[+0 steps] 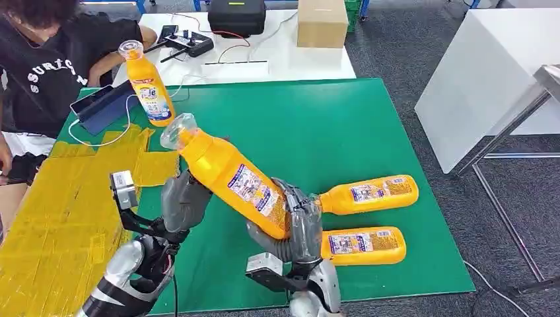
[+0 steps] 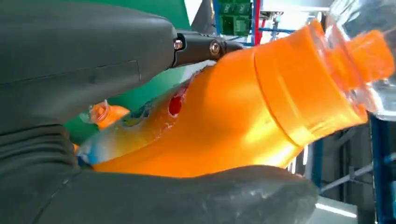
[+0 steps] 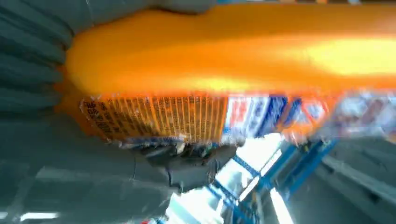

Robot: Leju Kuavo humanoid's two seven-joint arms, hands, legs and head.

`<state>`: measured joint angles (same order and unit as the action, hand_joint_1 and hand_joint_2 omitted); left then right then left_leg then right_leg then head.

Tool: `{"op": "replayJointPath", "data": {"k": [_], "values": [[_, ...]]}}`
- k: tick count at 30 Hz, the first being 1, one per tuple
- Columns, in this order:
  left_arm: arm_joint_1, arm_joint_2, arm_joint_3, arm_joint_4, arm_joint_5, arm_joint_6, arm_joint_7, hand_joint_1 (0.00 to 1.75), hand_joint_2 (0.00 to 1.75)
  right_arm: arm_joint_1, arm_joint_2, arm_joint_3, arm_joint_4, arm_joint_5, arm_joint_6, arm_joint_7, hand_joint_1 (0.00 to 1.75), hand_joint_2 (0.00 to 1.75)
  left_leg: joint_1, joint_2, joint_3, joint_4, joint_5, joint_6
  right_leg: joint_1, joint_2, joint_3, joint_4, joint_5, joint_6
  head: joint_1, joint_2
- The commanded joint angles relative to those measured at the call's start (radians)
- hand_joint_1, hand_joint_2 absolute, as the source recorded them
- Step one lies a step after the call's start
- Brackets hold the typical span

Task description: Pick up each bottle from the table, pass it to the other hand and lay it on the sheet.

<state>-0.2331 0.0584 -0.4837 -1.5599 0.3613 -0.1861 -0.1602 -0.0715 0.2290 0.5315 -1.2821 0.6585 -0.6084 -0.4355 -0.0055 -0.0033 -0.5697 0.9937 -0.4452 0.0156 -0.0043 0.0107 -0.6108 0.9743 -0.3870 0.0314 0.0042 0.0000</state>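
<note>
Both of my robot hands are at one orange bottle (image 1: 231, 179) at this moment, with only the right one gripping it, which puts me in the middle of the hand-over. My right robot hand (image 1: 300, 228) is clamped around the bottle's base end, and my left robot hand (image 1: 185, 198) has its fingers open around the upper body below the neck. The left wrist view shows a grey thumb and a dark finger on either side of the orange shoulder, but that grip is not yet closed. The bottle hangs in the air above the green mat (image 1: 343, 125), tilted, with its clear cap (image 1: 177, 130) pointing up and away from me.

The yellow sheet (image 1: 59, 211) lies on the worktop to my left, beside the mat. Two more bottles lie flat on the mat near my right robot hand: one farther from me (image 1: 370, 195), one nearer (image 1: 363, 244). A fourth bottle (image 1: 148, 82) stands upright near the far left corner, close to a seated person (image 1: 46, 66).

As I judge it, the next move calls for my right fingers to let go only once the left grip carries the weight; the left arm then swings the bottle over the sheet and lays it down on its side.
</note>
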Motion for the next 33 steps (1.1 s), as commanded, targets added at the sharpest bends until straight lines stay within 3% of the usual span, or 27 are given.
{"op": "replayJointPath", "data": {"k": [1, 4, 7, 8, 16, 17, 20, 21, 22, 33], "values": [[-0.058, 0.011, -0.030, 0.070, 0.001, -0.011, -0.001, 0.00, 0.00, -0.105, -0.091, 0.170, 0.175, 0.026, 0.065, 0.043, 1.75, 1.75, 0.002, 0.000, 0.004, -0.001, -0.001, -0.001, 0.002, -0.001, 0.005, -0.002, -0.001, -0.001, 0.000, 0.000], [-0.060, 0.007, -0.029, 0.077, 0.000, -0.017, -0.004, 0.00, 0.00, -0.129, -0.105, 0.210, 0.200, 0.039, 0.132, 0.076, 1.75, 1.75, 0.001, -0.002, 0.002, -0.001, 0.000, -0.001, 0.001, -0.002, 0.003, -0.002, -0.001, 0.000, 0.000, 0.000], [-0.048, -0.009, -0.015, 0.068, 0.000, -0.015, -0.014, 0.00, 0.00, -0.131, -0.099, 0.222, 0.223, 0.051, 0.129, 0.094, 1.75, 1.75, 0.002, -0.001, 0.005, -0.001, -0.002, -0.001, 0.002, -0.002, 0.006, -0.002, -0.001, 0.000, 0.000, 0.000], [-0.038, -0.018, -0.005, 0.060, 0.008, -0.014, -0.023, 0.00, 1.75, -0.130, -0.099, 0.222, 0.225, 0.050, 0.124, 0.096, 1.75, 1.75, 0.002, -0.001, 0.004, -0.001, -0.001, -0.001, 0.002, -0.002, 0.005, -0.002, -0.001, 0.000, 0.000, 0.000], [-0.022, -0.025, 0.004, 0.038, 0.013, -0.016, -0.034, 0.00, 1.75, -0.126, -0.108, 0.223, 0.207, 0.051, 0.127, 0.102, 1.75, 1.75, 0.001, -0.001, 0.002, -0.001, -0.001, -0.001, 0.001, -0.002, 0.003, -0.001, -0.001, 0.000, 0.000, 0.000], [-0.022, -0.025, 0.004, 0.038, 0.013, -0.016, -0.034, 0.30, 1.75, -0.126, -0.108, 0.223, 0.207, 0.051, 0.127, 0.102, 1.75, 1.75, 0.000, -0.001, 0.001, -0.001, 0.000, -0.001, 0.000, -0.001, 0.002, -0.001, -0.001, 0.000, 0.000, 0.000], [-0.021, -0.025, 0.003, 0.041, 0.013, -0.016, -0.034, 0.30, 1.75, -0.125, -0.105, 0.225, 0.207, 0.052, 0.127, 0.101, 1.75, 1.75, 0.001, -0.001, 0.001, -0.001, -0.001, -0.001, 0.001, -0.001, 0.002, -0.001, -0.001, 0.000, 0.000, 0.000], [-0.021, -0.025, 0.003, 0.041, 0.013, -0.016, -0.034, 1.52, 1.75, -0.125, -0.105, 0.225, 0.207, 0.052, 0.127, 0.101, 1.75, 1.75, 0.002, -0.001, 0.004, 0.000, -0.002, -0.001, 0.002, -0.002, 0.005, -0.001, -0.002, 0.000, 0.000, 0.000], [-0.023, -0.027, 0.002, 0.048, 0.011, -0.015, -0.035, 1.75, 1.75, -0.126, -0.105, 0.227, 0.209, 0.054, 0.127, 0.103, 1.75, 1.75, 0.001, -0.001, 0.002, 0.000, -0.001, -0.001, 0.001, -0.002, 0.003, -0.001, -0.001, 0.000, 0.000, 0.000], [-0.016, -0.029, 0.006, 0.051, -0.022, 0.002, -0.048, 1.75, 1.75, -0.121, -0.107, 0.220, 0.205, 0.052, 0.124, 0.108, 1.75, 1.75, 0.002, -0.001, 0.004, -0.001, -0.002, -0.002, 0.002, -0.002, 0.005, -0.001, -0.002, 0.000, 0.000, 0.000]]}}
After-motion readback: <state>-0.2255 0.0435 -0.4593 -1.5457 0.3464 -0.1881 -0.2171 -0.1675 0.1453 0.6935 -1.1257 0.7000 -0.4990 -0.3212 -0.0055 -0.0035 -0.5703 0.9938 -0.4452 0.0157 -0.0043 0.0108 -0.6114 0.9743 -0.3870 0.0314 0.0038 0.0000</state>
